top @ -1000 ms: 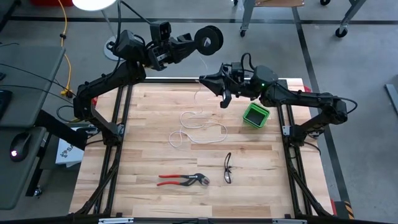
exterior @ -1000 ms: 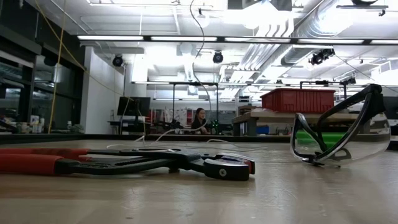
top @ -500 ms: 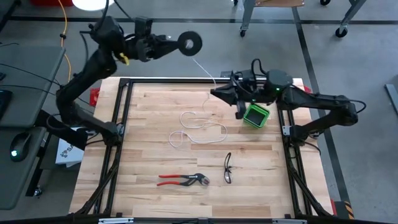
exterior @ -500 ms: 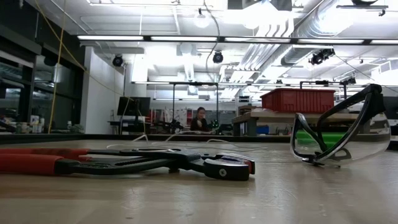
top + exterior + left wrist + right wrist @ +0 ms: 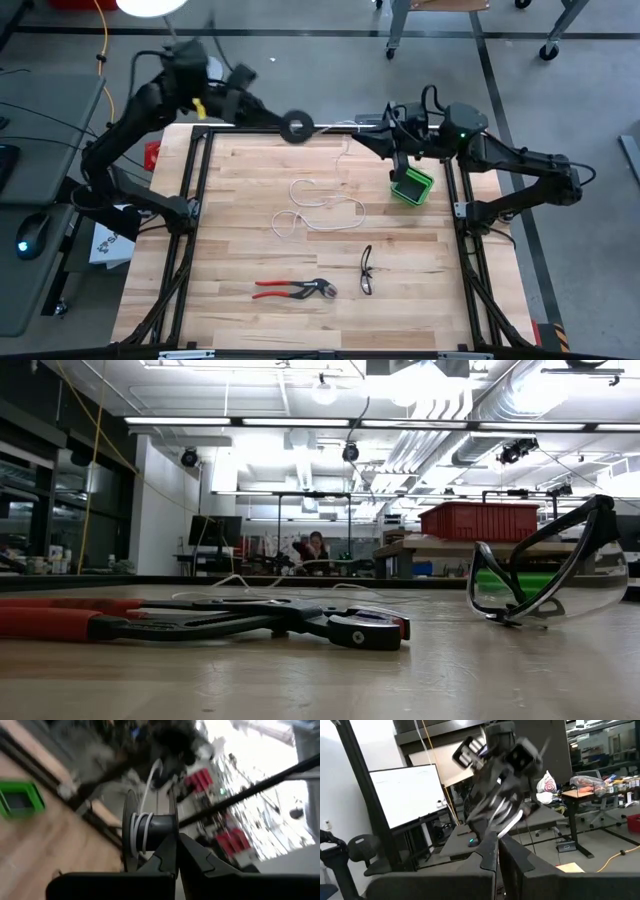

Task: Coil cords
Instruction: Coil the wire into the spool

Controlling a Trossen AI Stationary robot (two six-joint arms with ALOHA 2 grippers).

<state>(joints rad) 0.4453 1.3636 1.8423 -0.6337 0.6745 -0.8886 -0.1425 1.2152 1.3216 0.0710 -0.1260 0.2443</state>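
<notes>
A: Where's the cord (image 5: 318, 205) rn?

B: Mostly loose loops on the table (image 5: 240, 230), mid-board, between the far edge and the pliers (image 5: 295, 289). One strand rises off the loops toward the far edge & runs to the spool (image 5: 295, 127). In the left wrist view the spool (image 5: 150, 832) has only a few white turns on its core, so I'd say winding's barely begun

A: Who's got what?

B: Left gripper (image 5: 268, 118) is clamped on the spool, fingers pressed together just under the core, held up over the far edge of the table. Right gripper (image 5: 368, 140) sits near it on the other side, fingers (image 5: 489, 857) pressed together too. The white strand (image 5: 509, 827) passes right at its tips, looks like it's pinching the strand, but can't be sure from here

A: So how to do this bit well?

B: My read: right keeps light tension as a guide, left turns the spool so turns land side by side betw the flanges, not piled on one edge. Feed slow enough that the table loops lift one at a time

A: Risks?

B: Loops cross each other, so a fast pull prob knots them. Strand could also drag near the green bin (image 5: 411, 185) just beside the right arm. Safety glasses (image 5: 366, 269) & pliers are well apart from the cord, no issue imo
</notes>
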